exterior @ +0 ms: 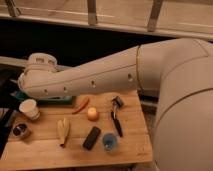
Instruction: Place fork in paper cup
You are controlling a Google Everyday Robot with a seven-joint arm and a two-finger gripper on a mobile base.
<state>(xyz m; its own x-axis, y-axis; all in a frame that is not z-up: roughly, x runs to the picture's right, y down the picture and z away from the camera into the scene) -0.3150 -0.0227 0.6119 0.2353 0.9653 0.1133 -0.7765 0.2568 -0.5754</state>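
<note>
The robot's white arm [100, 75] stretches leftward above the pale wooden tabletop [135, 150]. Its wrist end sits over the back left corner, above the flat green tray [56, 100]. The hand is hidden behind that wrist, so I cannot tell whether it is open, closed or gripping anything. The slim silver fork is nowhere visible; it may be under the arm or in the hand.

The white tapered paper cup [30, 108] stands upright near the left edge, just in front of the wrist. It is a little apart from the small shiny metal tin [21, 131].

The main risk, as I judge it, is the cup itself. It is light and empty, and a fork lowered off-centre or at a slant could catch the rim and topple it. A fork leaning inside could also tip it over. A low wrist could nudge the cup towards the edge. The yellow banana [63, 131] and the long black-handled utensil [116, 121] lie well clear.
</note>
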